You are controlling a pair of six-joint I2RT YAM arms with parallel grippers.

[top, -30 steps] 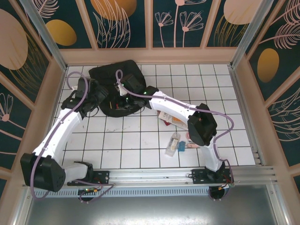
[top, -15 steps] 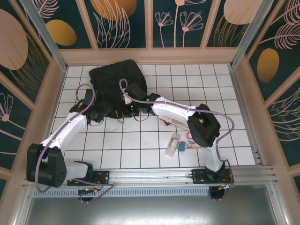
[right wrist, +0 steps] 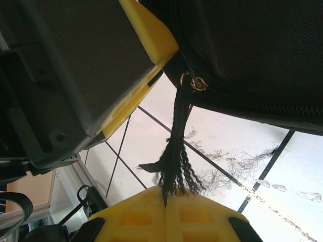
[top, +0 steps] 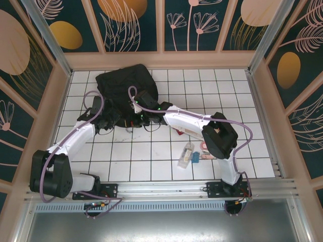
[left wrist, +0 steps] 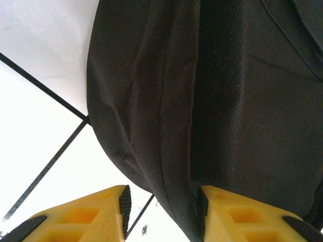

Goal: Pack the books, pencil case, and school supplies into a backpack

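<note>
Straddles a fold of the backpack, far-left on the surface, with the left gripper half spread, one side touching fabric. Pinches the frayed zip cord in the right gripper, pressed together. Finds school supplies lying close together.

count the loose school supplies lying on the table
4, clustered on the tiles beside the right arm: clear packet, blue-and-white card, pink tape roll, pale pink piece. More may hide under the arm.
</note>
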